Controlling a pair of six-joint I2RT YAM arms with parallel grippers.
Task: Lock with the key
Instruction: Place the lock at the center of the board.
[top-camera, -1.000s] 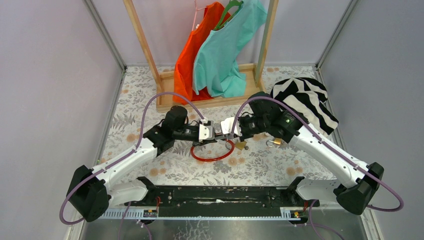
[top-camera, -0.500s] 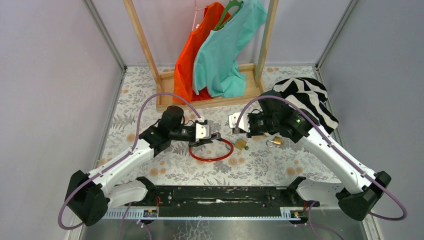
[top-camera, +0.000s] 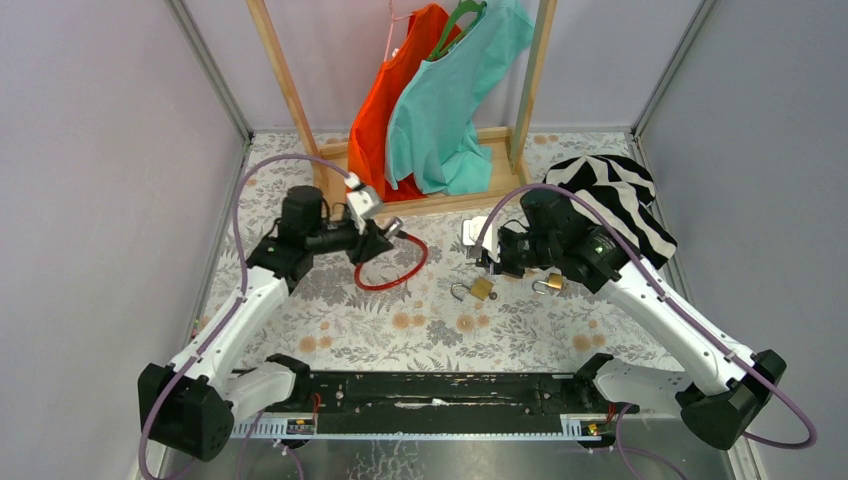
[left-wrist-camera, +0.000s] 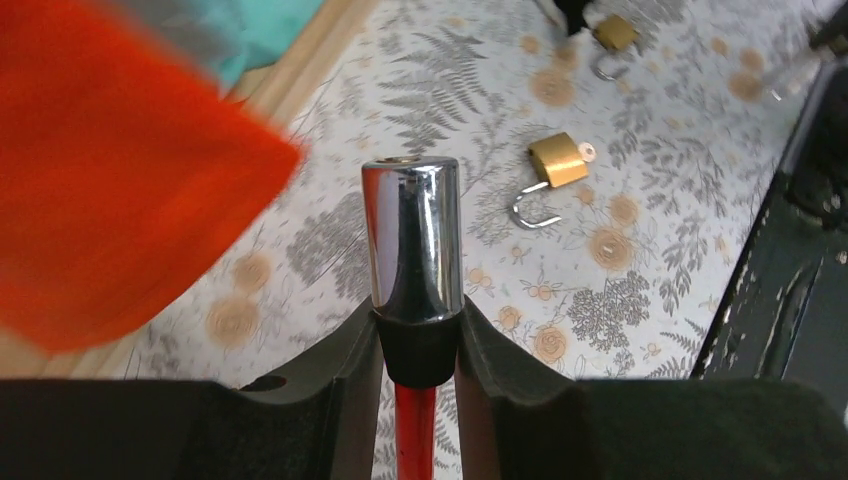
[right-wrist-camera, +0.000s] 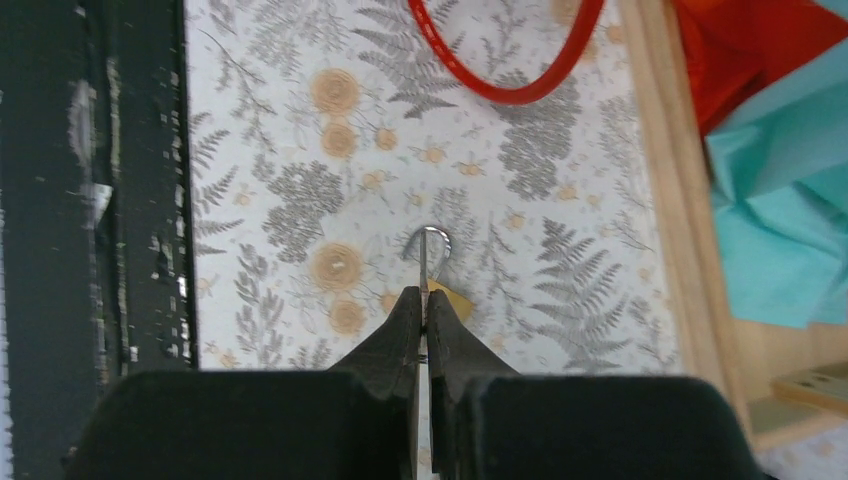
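Jaws of the left gripper (left-wrist-camera: 418, 330) clamp the black collar under the chrome barrel (left-wrist-camera: 412, 235) of the red cable lock (top-camera: 392, 274). Right gripper (right-wrist-camera: 425, 300) jaws sit nearly closed, and anything pinched between them is too thin to tell. The open brass padlock (top-camera: 480, 289) lies on the table (top-camera: 520, 330) just past their tips.

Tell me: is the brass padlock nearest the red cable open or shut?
Open: the padlock lies flat, its shackle lifted out with one end free of the body.
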